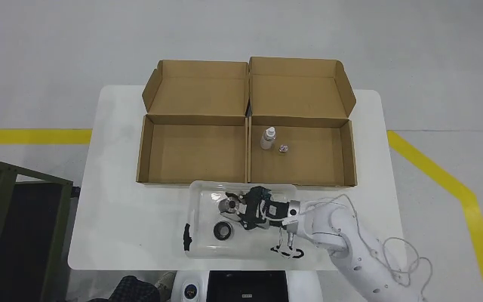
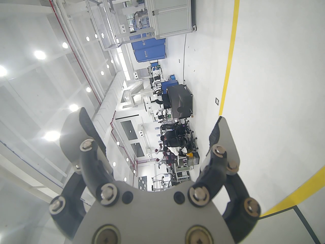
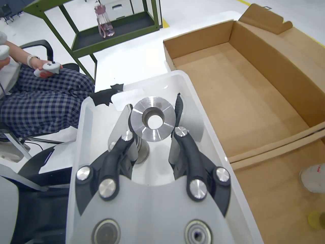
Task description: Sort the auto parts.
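So the right end effector is at the clear plastic bin at the front of the white counter. It's pinching a metal part by the rim, one finger on each side. The part is shiny machined steel: a round flat disc with a bore through the middle. Its axis looks roughly upright. I can't tell if it's touching the bin floor. A black ring lies in the bin. The left end effector is spread wide with nothing in it.
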Controlling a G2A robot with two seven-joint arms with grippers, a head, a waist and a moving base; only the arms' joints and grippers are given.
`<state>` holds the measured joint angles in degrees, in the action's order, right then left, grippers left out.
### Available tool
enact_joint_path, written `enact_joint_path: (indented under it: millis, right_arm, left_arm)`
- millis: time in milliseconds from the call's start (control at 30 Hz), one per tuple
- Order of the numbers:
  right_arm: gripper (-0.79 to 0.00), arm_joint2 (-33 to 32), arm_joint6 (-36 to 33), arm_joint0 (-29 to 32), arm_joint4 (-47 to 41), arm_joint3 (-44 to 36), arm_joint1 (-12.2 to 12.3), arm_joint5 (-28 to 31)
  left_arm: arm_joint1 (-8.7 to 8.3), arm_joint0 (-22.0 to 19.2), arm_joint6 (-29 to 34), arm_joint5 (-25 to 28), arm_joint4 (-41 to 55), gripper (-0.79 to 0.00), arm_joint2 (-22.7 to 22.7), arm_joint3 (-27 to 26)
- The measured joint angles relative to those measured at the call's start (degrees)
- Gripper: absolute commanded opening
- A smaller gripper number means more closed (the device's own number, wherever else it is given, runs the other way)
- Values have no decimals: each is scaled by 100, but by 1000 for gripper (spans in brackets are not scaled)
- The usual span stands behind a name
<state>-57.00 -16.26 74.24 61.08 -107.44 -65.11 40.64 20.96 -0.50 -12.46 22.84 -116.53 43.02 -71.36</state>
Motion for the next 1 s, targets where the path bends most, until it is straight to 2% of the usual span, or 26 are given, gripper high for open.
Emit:
enact_joint_path:
  millis: [433,833,1000]
  right_arm:
    - [-785,-933,536,559,-765,-377,153,49]
    - [-785,-1310,833,760,-1488,-412,201,161]
    - [-785,-1373,891,797,-1518,-486,212,232]
  left_arm:
    - [0,0,0,0,0,0,0,0]
    - [0,0,0,0,0,0,0,0]
    - [0,0,0,0,0,0,0,0]
